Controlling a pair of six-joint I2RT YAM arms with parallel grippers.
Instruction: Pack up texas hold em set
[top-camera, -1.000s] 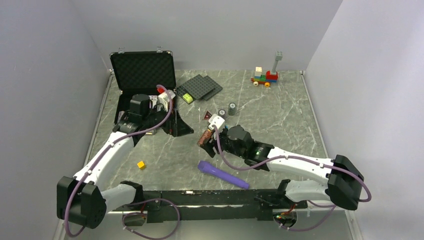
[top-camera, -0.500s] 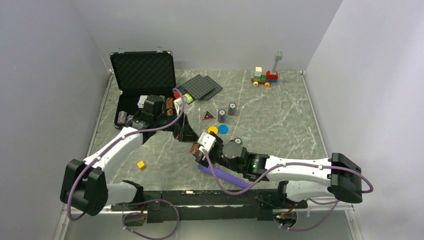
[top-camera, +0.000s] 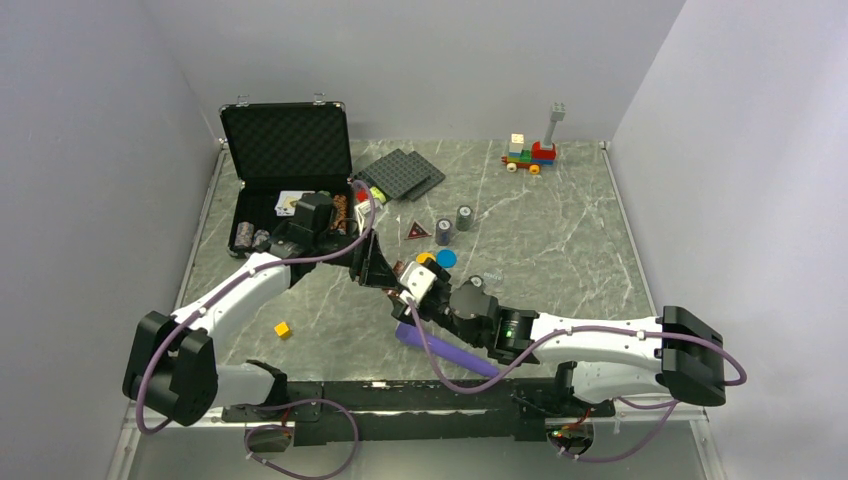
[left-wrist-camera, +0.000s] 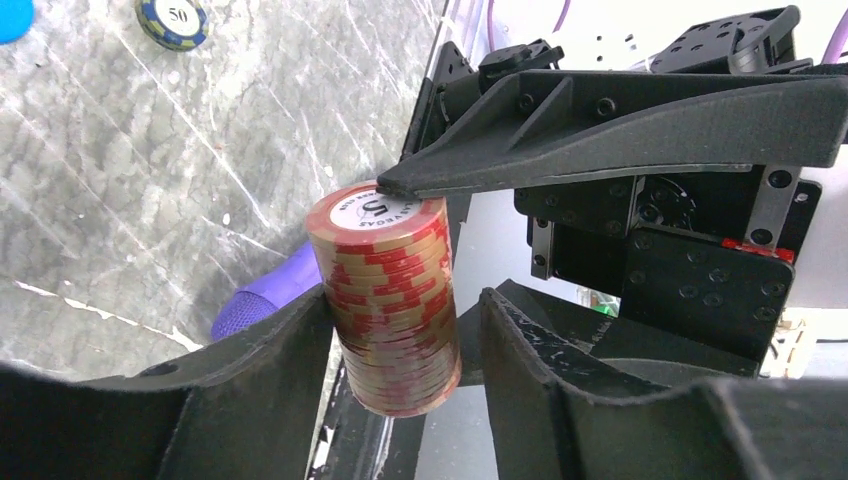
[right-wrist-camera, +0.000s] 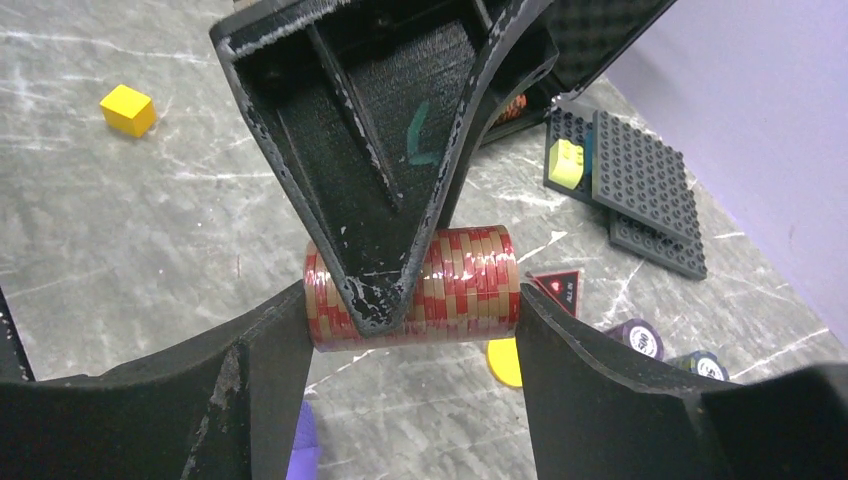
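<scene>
1. Red chip stack (right-wrist-camera: 470, 285) hangs just off the open case (top-camera: 285, 140), pinned end to end in my right gripper (right-wrist-camera: 410, 320).
2. My left gripper (left-wrist-camera: 400, 310) straddles it, partly open, a gap on one side.
3. Handover, I judge: left must clamp before right releases.

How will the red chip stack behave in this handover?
The chip stack is shrink-wrapped, so it probably holds together even after the right gripper lets go of its ends. The left gripper brackets its round sides; such a grip may let the stack slip out. Dropped sideways, it would likely roll on the smooth table.
</scene>
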